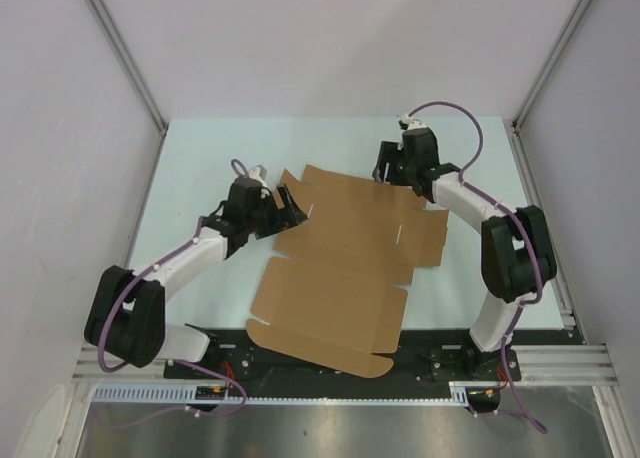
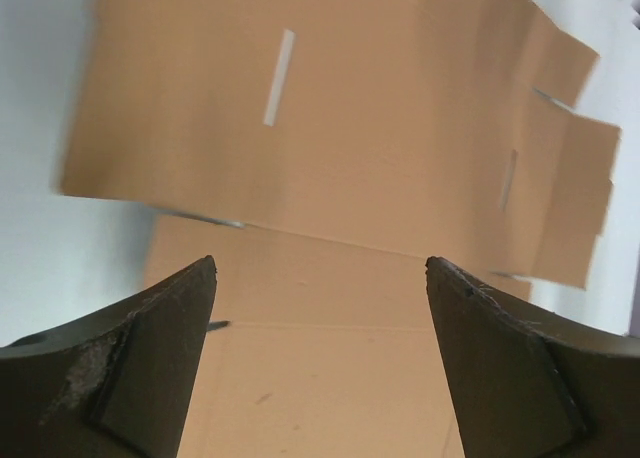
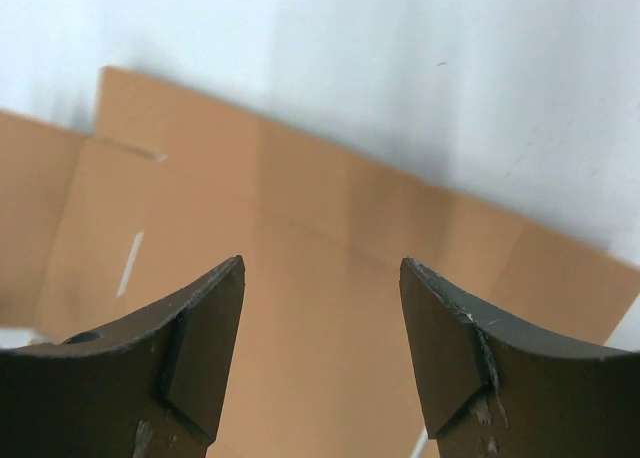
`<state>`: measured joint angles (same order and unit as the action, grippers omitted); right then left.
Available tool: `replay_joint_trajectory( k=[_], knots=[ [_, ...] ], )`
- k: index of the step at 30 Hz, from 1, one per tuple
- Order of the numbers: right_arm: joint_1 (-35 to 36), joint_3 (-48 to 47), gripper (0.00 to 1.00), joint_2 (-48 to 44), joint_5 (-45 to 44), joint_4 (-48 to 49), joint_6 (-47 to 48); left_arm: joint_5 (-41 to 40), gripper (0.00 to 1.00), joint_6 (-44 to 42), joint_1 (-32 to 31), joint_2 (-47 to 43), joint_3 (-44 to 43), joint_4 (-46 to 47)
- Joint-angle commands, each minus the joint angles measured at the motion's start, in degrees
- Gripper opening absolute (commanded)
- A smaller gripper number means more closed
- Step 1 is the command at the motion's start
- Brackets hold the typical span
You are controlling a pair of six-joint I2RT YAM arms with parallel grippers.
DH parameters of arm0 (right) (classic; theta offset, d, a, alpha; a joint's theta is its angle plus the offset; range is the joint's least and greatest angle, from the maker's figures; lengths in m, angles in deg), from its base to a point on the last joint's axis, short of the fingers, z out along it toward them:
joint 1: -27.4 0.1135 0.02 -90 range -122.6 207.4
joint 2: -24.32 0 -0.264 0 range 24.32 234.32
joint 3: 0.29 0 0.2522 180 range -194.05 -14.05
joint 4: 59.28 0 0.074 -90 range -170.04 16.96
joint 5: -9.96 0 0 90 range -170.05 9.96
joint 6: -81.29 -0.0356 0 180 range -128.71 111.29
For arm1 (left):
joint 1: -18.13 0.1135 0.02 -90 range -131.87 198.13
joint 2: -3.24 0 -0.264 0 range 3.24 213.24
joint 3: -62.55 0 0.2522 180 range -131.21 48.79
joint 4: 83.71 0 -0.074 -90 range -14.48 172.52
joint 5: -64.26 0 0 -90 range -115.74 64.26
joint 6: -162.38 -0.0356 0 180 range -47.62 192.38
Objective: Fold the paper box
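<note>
Pale counter (image 1: pixel 200 148) carries the flat paper box (image 1: pixel 345 253) at its middle. At the sheet's 10 to 11 o'clock edge sits the left hand (image 2: pixel 320 268), at 1 o'clock the right hand (image 3: pixel 322 263). Both are spread wide, holding nothing, seemingly not touching it.

The paper box (image 1: pixel 345 263) is a plain brown, unprinted cardboard die-cut sheet, still unfolded and lying open near the middle of the pale table. It sits at a slant, its long axis running from about 7 o'clock to 1 o'clock. The broad panel with rounded corner tabs lies at the 6 o'clock end, reaching the table's near edge. The far end, toward 1 o'clock, carries stepped side flaps and two thin slots.
</note>
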<state>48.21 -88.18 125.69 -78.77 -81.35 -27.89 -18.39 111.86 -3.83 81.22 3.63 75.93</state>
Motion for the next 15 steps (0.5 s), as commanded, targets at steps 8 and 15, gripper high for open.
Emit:
replay_joint_trajectory(
  k=[8, 15],
  knots=[
    [-2.4, -3.5, 0.66, 4.5, 5.9, 6.7, 2.0, 1.7, 0.79, 1.6, -2.7, 6.1, 1.4, 3.1],
    [2.7, 0.1, 0.44, 7.4, 7.2, 7.5, -4.5, -9.4, 0.89, -0.3, -2.2, 8.5, -12.6, -5.4]
  ],
)
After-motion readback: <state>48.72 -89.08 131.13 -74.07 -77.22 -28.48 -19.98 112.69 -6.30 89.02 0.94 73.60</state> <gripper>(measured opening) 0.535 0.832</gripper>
